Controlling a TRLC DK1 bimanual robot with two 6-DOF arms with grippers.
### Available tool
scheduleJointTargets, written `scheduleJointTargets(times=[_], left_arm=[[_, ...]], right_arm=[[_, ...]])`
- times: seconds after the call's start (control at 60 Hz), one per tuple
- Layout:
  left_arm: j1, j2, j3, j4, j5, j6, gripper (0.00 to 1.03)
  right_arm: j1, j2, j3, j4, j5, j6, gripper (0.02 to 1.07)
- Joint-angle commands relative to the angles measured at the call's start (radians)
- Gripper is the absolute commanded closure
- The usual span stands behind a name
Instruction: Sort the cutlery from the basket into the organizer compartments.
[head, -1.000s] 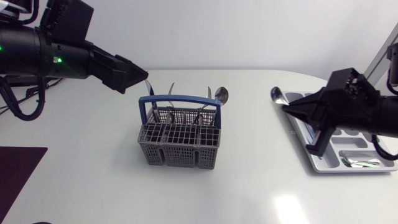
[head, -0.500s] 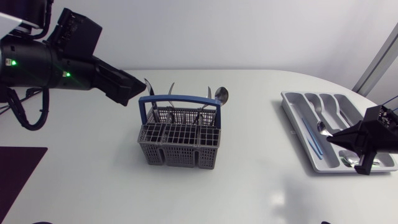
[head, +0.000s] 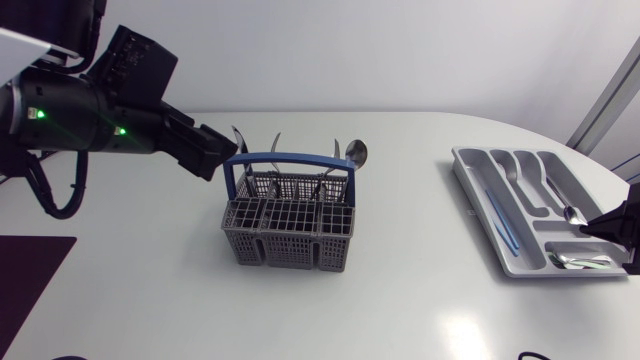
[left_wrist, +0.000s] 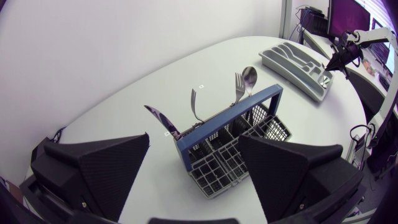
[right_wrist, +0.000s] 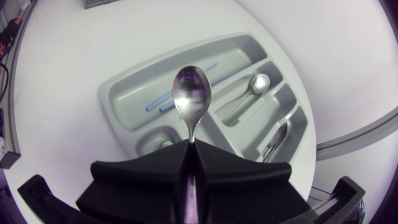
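Note:
The grey cutlery basket (head: 290, 222) with a blue handle (left_wrist: 230, 112) stands mid-table, holding a spoon (head: 356, 152), forks (left_wrist: 239, 87) and a knife (left_wrist: 163, 120). My left gripper (head: 222, 150) hovers open just left of the handle; in the left wrist view its fingers (left_wrist: 102, 168) stand wide with the basket ahead of the left gripper (left_wrist: 194, 138). The grey organizer (head: 478, 195) lies at the right. My right gripper (right_wrist: 191, 146) is shut on a spoon (right_wrist: 191, 99) held over the organizer (right_wrist: 127, 93); in the head view the right gripper (head: 608, 224) shows at the edge.
In the organizer lie a spoon (right_wrist: 254, 84), a fork (right_wrist: 275, 138) and blue-handled pieces (right_wrist: 180, 93). A dark mat (head: 28, 275) sits at the table's left front. Bare white table (head: 410, 250) lies between basket and organizer.
My right arm has swept to the right with the spoon, from the organizer's far end to its near right corner. My left gripper has edged closer to the basket handle.

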Motion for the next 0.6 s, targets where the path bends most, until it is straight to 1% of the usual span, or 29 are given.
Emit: scheduleJointTargets(times=[0.0,0.1,0.2,0.25,0.367,0.417,0.467,0.583], left_arm=[[-0.007,-0.012,-0.034,0.001,-0.006,0.007,0.04],[-0.007,-0.019,-0.054,-0.004,-0.006,0.009,0.04],[-0.013,-0.033,-0.076,-0.005,-0.006,0.021,0.04],[-0.017,-0.041,-0.085,-0.007,-0.006,0.029,0.04],[-0.016,-0.065,-0.108,-0.01,-0.006,0.045,0.04],[-0.013,-0.075,-0.117,-0.015,-0.006,0.055,0.04],[-0.01,-0.084,-0.128,-0.018,-0.006,0.064,0.05],[-0.007,-0.098,-0.152,-0.024,-0.008,0.087,0.06]], right_arm=[[-0.014,0.072,0.038,-0.016,0.028,-0.069,1.01],[-0.021,0.121,0.054,0.012,0.072,-0.083,1.0],[-0.02,0.155,0.034,0.098,0.118,-0.083,0.83],[-0.018,0.173,0.026,0.134,0.141,-0.083,0.82],[-0.017,0.196,0.025,0.18,0.157,-0.083,0.81],[-0.02,0.201,0.023,0.196,0.161,-0.083,0.74],[-0.021,0.201,0.023,0.197,0.163,-0.083,0.69],[-0.023,0.173,0.006,0.197,0.16,-0.083,0.69]])
